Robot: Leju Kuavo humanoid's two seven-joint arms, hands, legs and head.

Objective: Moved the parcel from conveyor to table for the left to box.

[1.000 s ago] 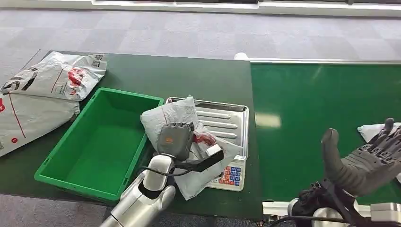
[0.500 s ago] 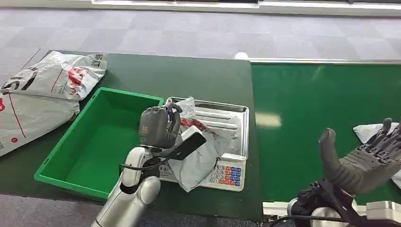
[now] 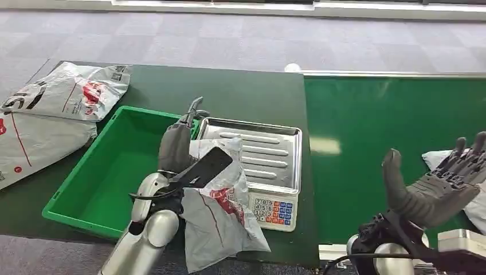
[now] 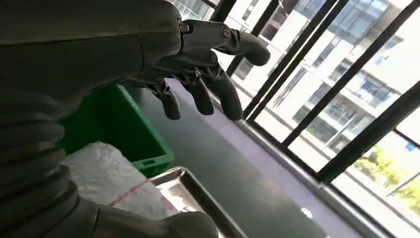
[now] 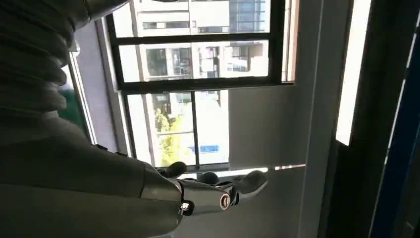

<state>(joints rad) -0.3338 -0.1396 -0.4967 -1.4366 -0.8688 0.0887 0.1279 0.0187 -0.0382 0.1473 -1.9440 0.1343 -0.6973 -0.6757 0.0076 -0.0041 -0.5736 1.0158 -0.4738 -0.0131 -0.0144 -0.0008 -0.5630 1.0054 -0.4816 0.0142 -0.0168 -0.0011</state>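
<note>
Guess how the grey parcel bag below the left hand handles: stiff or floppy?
Probably floppy: the grey parcel bag droops and creases below the left hand, past the table edge. The glossy plastic film may be slippery.

Our left arm rises from the lower left of the head view, its left hand point(image 3: 176, 146) raised just left of centre, open, with a grey parcel point(image 3: 220, 220) lying below it. Our right hand point(image 3: 441, 186) sits at the lower right, palm up, fingers spread and holding nothing.
</note>
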